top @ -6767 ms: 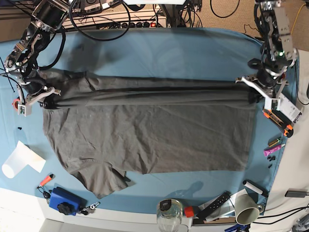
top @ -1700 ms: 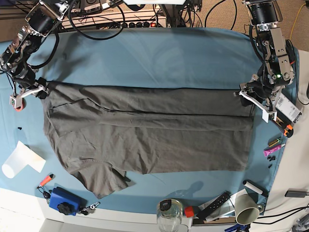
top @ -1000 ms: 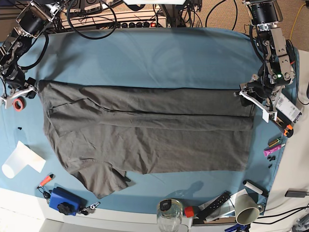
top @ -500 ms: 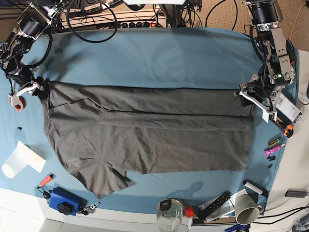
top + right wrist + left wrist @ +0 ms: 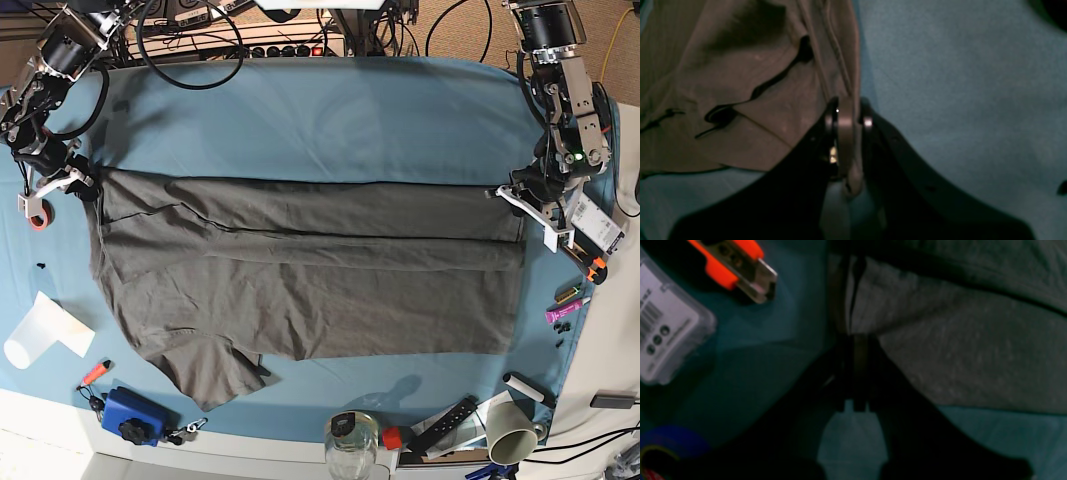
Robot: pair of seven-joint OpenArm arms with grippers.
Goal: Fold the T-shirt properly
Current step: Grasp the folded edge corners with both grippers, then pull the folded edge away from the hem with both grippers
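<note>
In the left wrist view, the left gripper (image 5: 855, 340) is pinching the hem edge of the T-shirt (image 5: 957, 350) at frame centre, jaws drawn narrow on the layered cloth, with an orange utility knife (image 5: 735, 268) at upper left.

In the right wrist view, the right gripper (image 5: 847, 115) is clamping a folded strip of the T-shirt (image 5: 750, 100), jaws narrow around it, over the blue tablecloth (image 5: 957, 100).

In the base view, the T-shirt (image 5: 310, 290) is lying spread across the middle of the frame, its far edge already folded over, a gripper biting each end of that edge. Both arms should probably be lifting together, keeping the edge taut and level, so the next fold is landing straight.
</note>
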